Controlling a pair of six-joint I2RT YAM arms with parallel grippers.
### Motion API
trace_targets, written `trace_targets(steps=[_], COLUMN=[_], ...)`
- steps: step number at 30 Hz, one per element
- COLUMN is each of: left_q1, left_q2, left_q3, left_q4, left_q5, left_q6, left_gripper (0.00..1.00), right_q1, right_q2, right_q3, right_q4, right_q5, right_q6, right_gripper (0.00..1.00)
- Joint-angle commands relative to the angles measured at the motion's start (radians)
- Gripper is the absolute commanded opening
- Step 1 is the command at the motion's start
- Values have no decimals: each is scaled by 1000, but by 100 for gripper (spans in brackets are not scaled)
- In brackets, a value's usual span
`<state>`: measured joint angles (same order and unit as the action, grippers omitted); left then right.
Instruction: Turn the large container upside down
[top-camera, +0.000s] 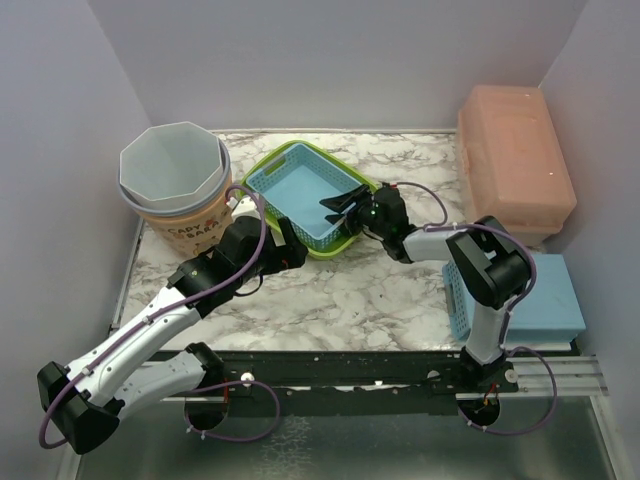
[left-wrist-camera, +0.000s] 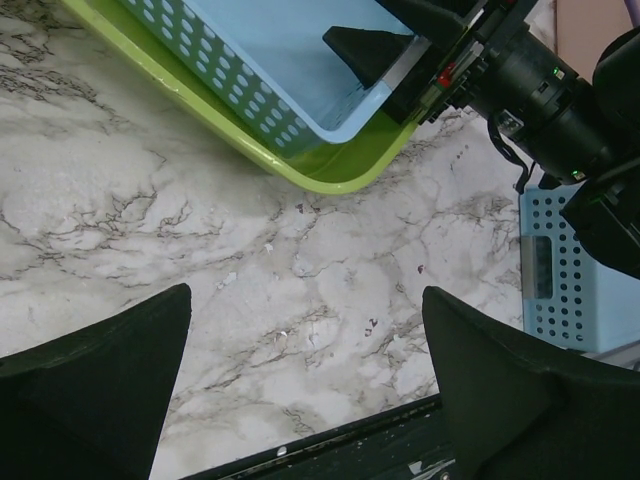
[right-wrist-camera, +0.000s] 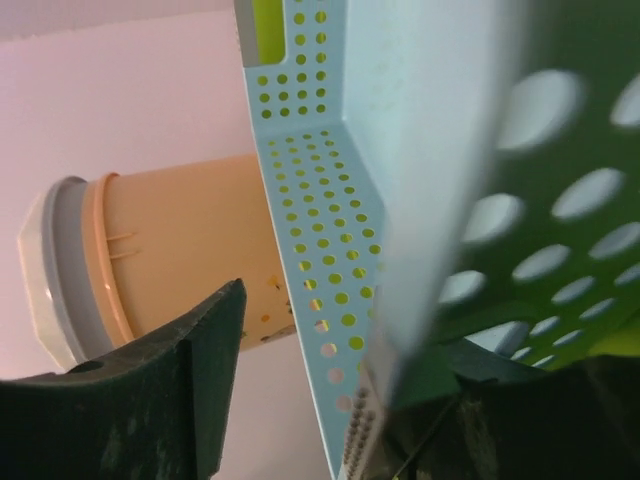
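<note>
We are holding our right pincer (top-camera: 338, 206) spread astride the right end wall of the blue basket (top-camera: 300, 190) nested inside the green basket. Our left pincer (left-wrist-camera: 305, 300) is hanging spread over the table (top-camera: 350, 290).

In front of the green basket (left-wrist-camera: 300, 166) the marble table (top-camera: 340, 300) lies bare, and the left gripper (left-wrist-camera: 305, 300), fingers spread wide, hangs over that open stretch. A blue basket (top-camera: 300, 190) fills the inside. Just left of the green basket stands a tall bucket (top-camera: 175, 185). The right gripper (top-camera: 343, 206) straddles the blue basket's right corner wall. Well to its right stand a pink box (top-camera: 515, 160) and a blue crate (top-camera: 550, 290), with bare table between.
</note>
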<state>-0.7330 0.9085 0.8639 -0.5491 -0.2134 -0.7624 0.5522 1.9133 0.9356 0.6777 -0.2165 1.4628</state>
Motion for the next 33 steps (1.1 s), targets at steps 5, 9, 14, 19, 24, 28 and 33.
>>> trace_targets(steps=[5, 9, 14, 19, 24, 28, 33], left_q1=[11, 73, 143, 252, 349, 397, 424], left_q2=[41, 209, 383, 500, 550, 556, 522], left_q3=[55, 168, 276, 285, 295, 276, 222], left_q4=[-17, -60, 1, 86, 111, 111, 120], left_q5=[-61, -127, -194, -225, -238, -247, -208], left_q6=[108, 270, 355, 385, 431, 469, 476], left_gripper=[99, 99, 99, 99, 99, 99, 99], right_q1=[-5, -5, -4, -5, -5, -5, -5], right_q2=[-72, -59, -79, -105, -126, -143, -174], right_q3=[-48, -10, -19, -19, 4, 10, -28], right_q4=[61, 36, 13, -30, -83, -126, -123], right_q5=[57, 3, -1, -15, -37, -20, 30], right_q6=[-4, -47, -78, -105, -150, -151, -110], right_gripper=[38, 37, 38, 39, 49, 59, 60])
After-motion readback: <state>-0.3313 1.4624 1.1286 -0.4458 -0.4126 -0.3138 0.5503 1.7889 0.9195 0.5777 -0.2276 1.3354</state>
